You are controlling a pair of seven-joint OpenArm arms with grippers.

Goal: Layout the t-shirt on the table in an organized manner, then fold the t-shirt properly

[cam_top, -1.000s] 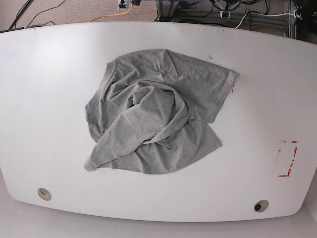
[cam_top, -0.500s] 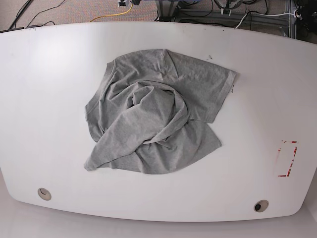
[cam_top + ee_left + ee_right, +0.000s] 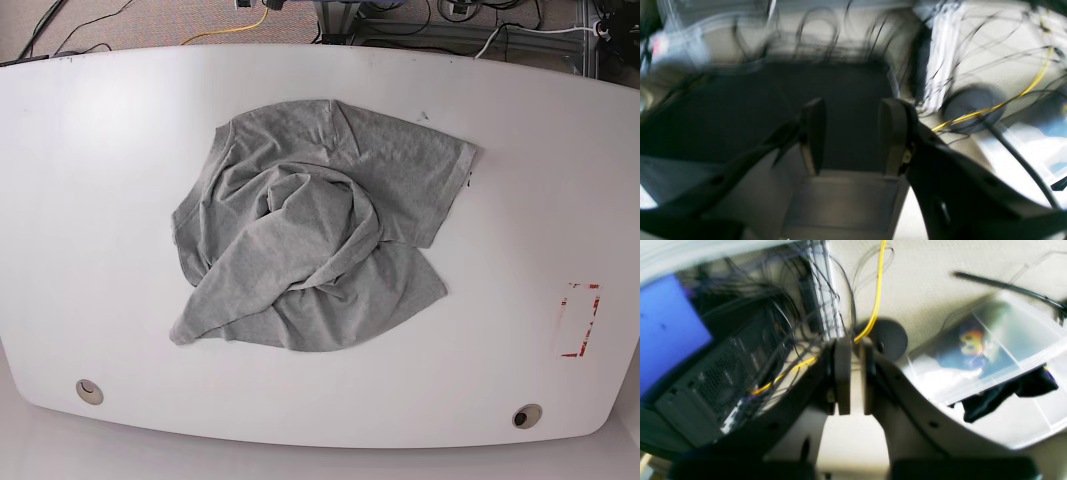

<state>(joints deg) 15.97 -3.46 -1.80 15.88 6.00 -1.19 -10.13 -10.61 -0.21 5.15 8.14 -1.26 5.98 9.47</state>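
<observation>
The heather-grey t-shirt (image 3: pixel 310 230) lies crumpled in a twisted heap in the middle of the white table (image 3: pixel 90 150), one sleeve spread toward the back right. No lettering shows. Neither arm appears in the base view. In the left wrist view my left gripper (image 3: pixel 853 110) is open, with nothing between its fingers (image 3: pixel 813 133). My right gripper (image 3: pixel 855 343) is shut, only a thin slit between its fingers (image 3: pixel 842 373), and holds nothing. Both wrist views look at the floor and cables; the t-shirt and table are out of view there.
A red tape rectangle (image 3: pixel 578 320) marks the table's right side. Two round grommets (image 3: pixel 89 391) (image 3: pixel 526 415) sit near the front edge. Off the table are cables, a yellow cord (image 3: pixel 877 286), a computer tower (image 3: pixel 706 386) and a clear plastic bin (image 3: pixel 1007 350).
</observation>
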